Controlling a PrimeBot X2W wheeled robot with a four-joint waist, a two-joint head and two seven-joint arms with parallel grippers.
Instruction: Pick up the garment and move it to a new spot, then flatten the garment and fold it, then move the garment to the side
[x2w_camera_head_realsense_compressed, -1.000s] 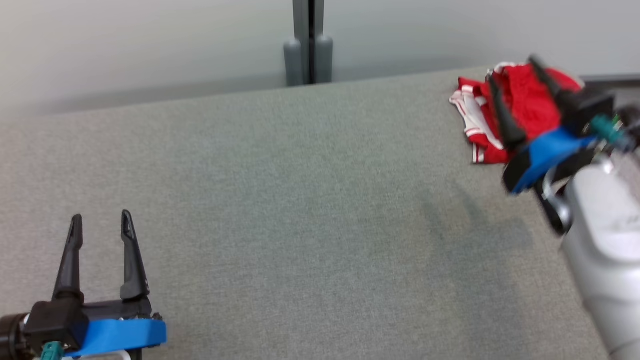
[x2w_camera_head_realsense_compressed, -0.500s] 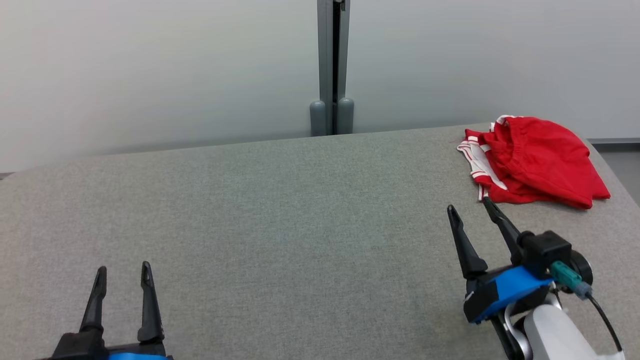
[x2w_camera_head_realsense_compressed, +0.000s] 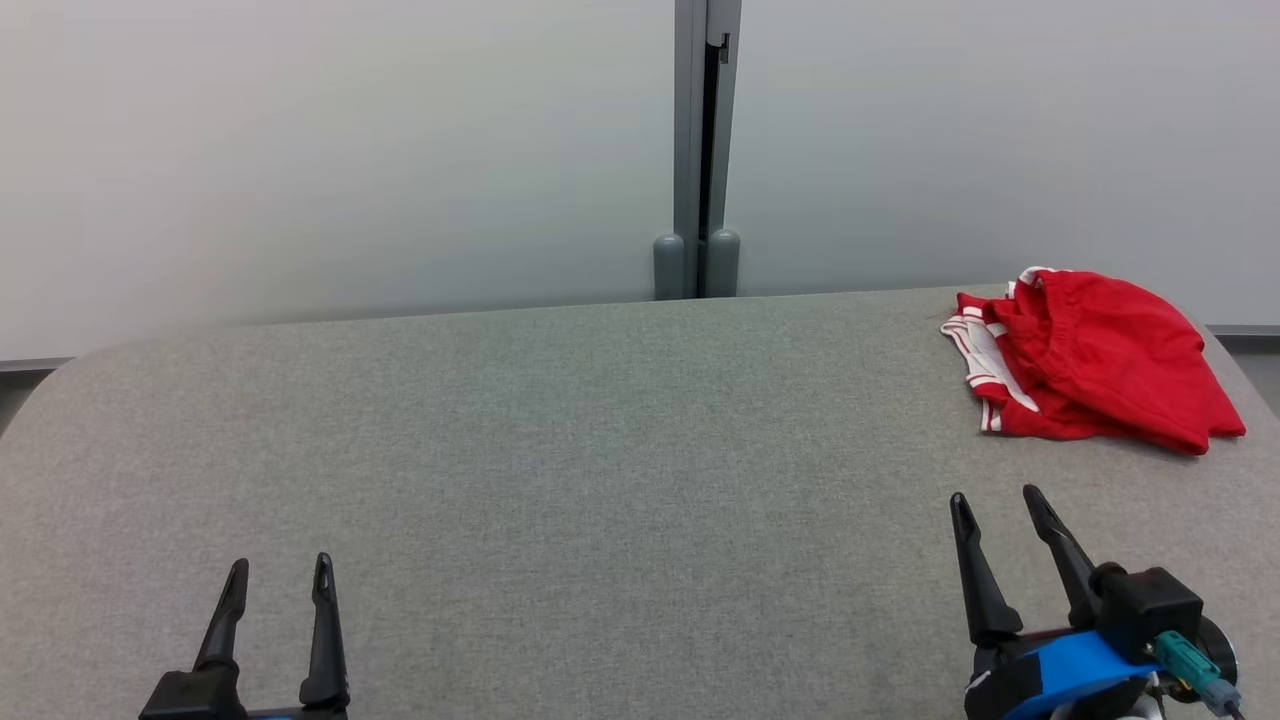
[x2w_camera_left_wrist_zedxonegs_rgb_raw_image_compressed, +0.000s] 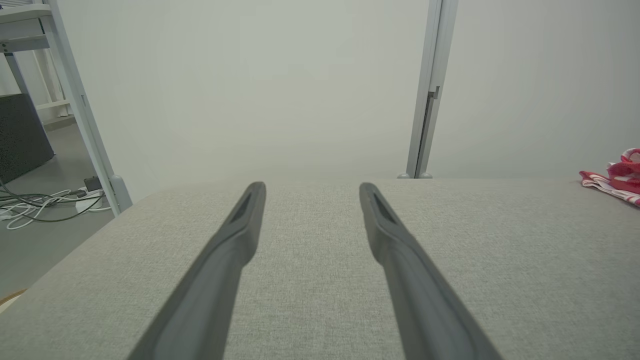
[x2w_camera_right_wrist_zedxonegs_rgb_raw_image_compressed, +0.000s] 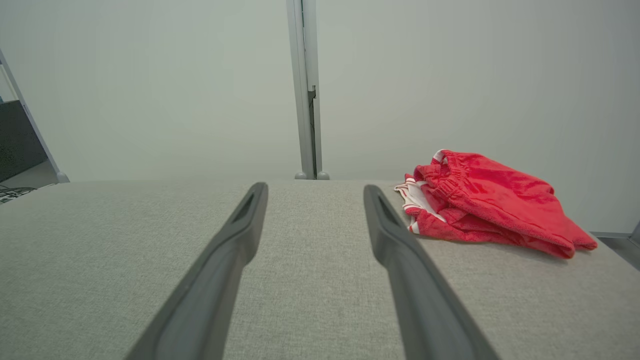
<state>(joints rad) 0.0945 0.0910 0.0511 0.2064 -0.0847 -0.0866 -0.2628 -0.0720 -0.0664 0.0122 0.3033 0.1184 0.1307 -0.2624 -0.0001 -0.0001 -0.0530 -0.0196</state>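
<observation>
The garment (x2w_camera_head_realsense_compressed: 1095, 355) is a red piece with white stripes, bunched in a loose heap at the far right of the grey table (x2w_camera_head_realsense_compressed: 560, 450). The right wrist view has the garment (x2w_camera_right_wrist_zedxonegs_rgb_raw_image_compressed: 492, 202) just right of and beyond the fingertips, and its striped edge (x2w_camera_left_wrist_zedxonegs_rgb_raw_image_compressed: 617, 180) peeks in at the right border of the left wrist view. My right gripper (x2w_camera_head_realsense_compressed: 997, 498) stands open at the lower right, short of the garment and apart from it. Low at the left, my left gripper (x2w_camera_head_realsense_compressed: 280, 566) is open with nothing between its fingers.
A pale wall with a grey vertical post (x2w_camera_head_realsense_compressed: 698, 150) rises behind the table. Left of the table, a metal frame leg (x2w_camera_left_wrist_zedxonegs_rgb_raw_image_compressed: 82, 110) and cables on the floor (x2w_camera_left_wrist_zedxonegs_rgb_raw_image_compressed: 45, 205) appear in the left wrist view. The table's right edge runs just past the garment.
The head camera has tilted up, shifting the whole picture. My right gripper has drawn back from over the garment to the near right, still open. The garment lies unmoved.
</observation>
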